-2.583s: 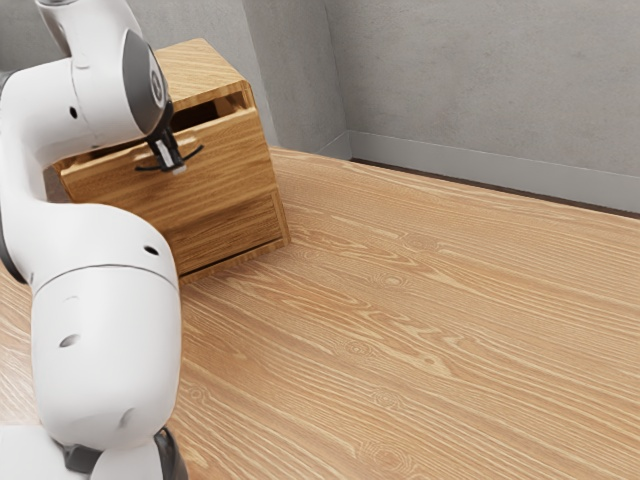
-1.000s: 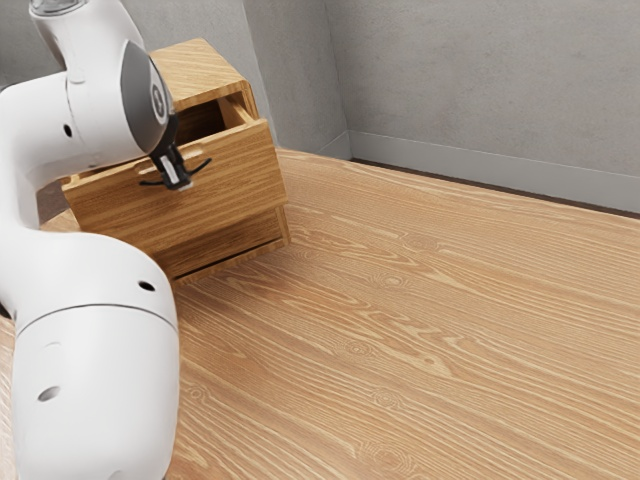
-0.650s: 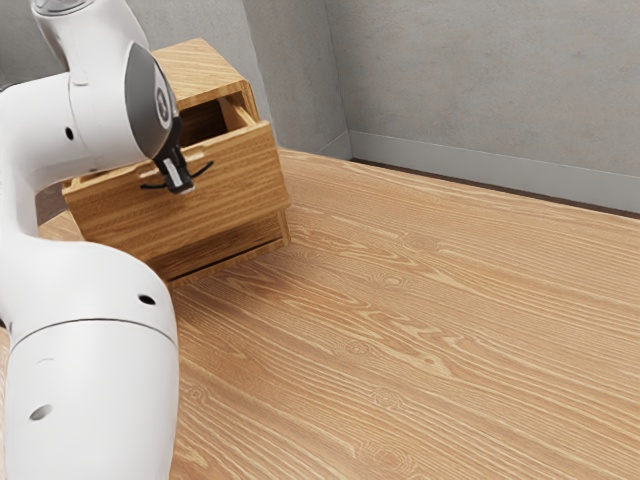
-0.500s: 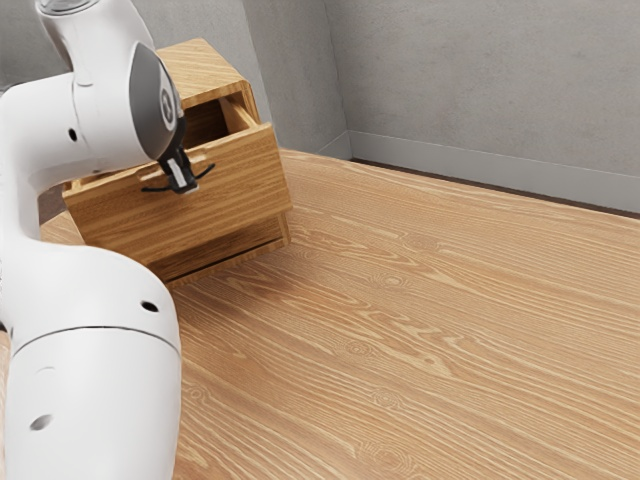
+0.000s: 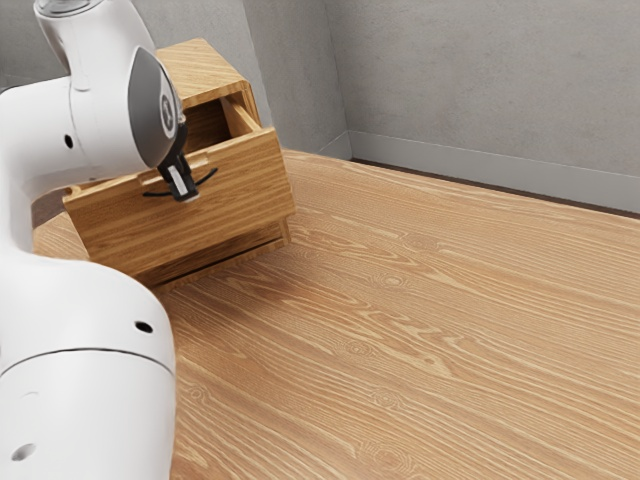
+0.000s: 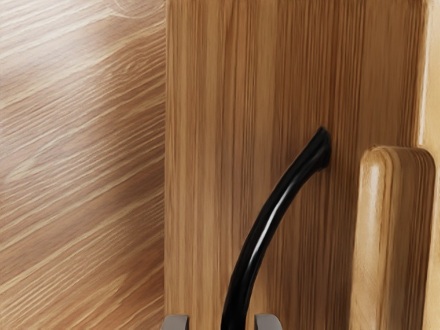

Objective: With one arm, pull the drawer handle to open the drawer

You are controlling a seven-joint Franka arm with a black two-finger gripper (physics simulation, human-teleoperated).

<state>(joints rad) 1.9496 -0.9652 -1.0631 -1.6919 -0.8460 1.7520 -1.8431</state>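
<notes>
- Drawer (image 5: 205, 215) stands partly out of its wooden cabinet (image 5: 197, 65) on the tabletop (image 5: 430, 300).
- End effector (image 5: 181, 184) open around black drawer handle (image 6: 275, 227); further pull likely remains.

Wood-grain tabletop (image 5: 420, 330), grey concrete wall (image 5: 480, 70) behind it, pale baseboard (image 5: 500, 170) along the wall's foot

The arm (image 5: 90, 330) blocks the drawer's (image 5: 220, 195) left end and part of the cabinet (image 5: 205, 65); the handle (image 6: 275, 220) runs off the wrist view's edge, one end unseen.
</notes>
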